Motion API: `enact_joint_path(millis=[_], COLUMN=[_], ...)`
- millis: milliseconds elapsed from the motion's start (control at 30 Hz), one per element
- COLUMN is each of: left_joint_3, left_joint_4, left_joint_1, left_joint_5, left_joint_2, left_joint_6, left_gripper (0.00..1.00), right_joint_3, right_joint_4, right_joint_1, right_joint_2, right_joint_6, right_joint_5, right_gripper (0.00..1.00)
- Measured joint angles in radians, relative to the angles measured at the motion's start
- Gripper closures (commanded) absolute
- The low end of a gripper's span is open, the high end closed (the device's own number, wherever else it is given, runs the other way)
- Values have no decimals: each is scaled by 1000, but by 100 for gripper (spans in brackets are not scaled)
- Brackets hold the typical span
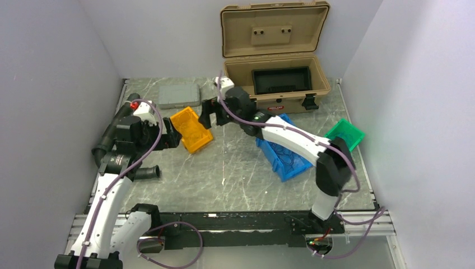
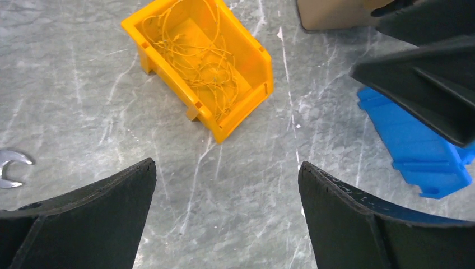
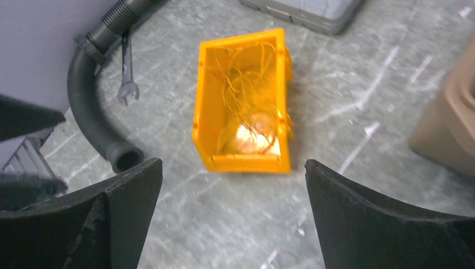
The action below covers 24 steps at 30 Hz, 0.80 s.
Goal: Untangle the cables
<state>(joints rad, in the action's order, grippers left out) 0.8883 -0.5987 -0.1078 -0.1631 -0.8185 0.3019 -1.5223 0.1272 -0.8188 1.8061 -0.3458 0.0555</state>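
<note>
- Top external: orange bin (image 1: 191, 130) sits left of centre on the table (image 1: 241, 179), toward the far-left corner. Left gripper (image 1: 171, 138) is near its left side, right gripper (image 1: 208, 115) near its far-right corner. Both arms point at the bin, prob. so each can take one side of the tangle. Contents too fine to resolve from up here.
- Blue bin (image 1: 283, 154) lies right of centre under the right arm, green bin (image 1: 344, 133) by the right edge. Likely colour-matched drop spots, but that's a guess. Tan case (image 1: 274, 78) at far edge, lid up, not in play.
- Left wrist: jaws spread wide, nothing btwn them but bare tabletop. Cables (image 2: 196, 56) = thin orange-yellow strands in a loose knotted heap inside the orange bin, ahead of the jaws. Right gripper's dark jaws show upper right, apart from the bin.
- Right wrist: jaws wide too, empty. Same heap from the other side, w/ a glare spot at the bin's near end. Wrench (image 3: 127, 78) + black hose (image 3: 89, 106) lie toward the left edge, apart from the bin, not task items.
- Read: pre-grasp stage, no strand pinched yet. Hair-thin wire will need the tips closing low in the bin.
</note>
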Motion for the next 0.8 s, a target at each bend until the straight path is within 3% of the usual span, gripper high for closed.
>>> enact_joint_path(millis=[167,367,633,800], left_joint_3=[-70,-188,-373,-482], left_joint_4=[64,184,331,385], left_joint_1=[0,-18,-89,-117], left_joint_5=[-80,-162,-143,-39], left_joint_2=[14,18,105,237], left_joint_6=[50,130,193,181], left_gripper=[1,0,1,1], right_joint_3=[258,507,808,933], right_joint_4=[-32,-51,-5,77], right_joint_1=[57,211,304,309], right_joint_2=[-240,-534,-972,-1173], right_joint_6=[-4,-23,-55,-113], right_joint_5=[-1,-7,-150,-340], right_gripper=[0,0,0,0])
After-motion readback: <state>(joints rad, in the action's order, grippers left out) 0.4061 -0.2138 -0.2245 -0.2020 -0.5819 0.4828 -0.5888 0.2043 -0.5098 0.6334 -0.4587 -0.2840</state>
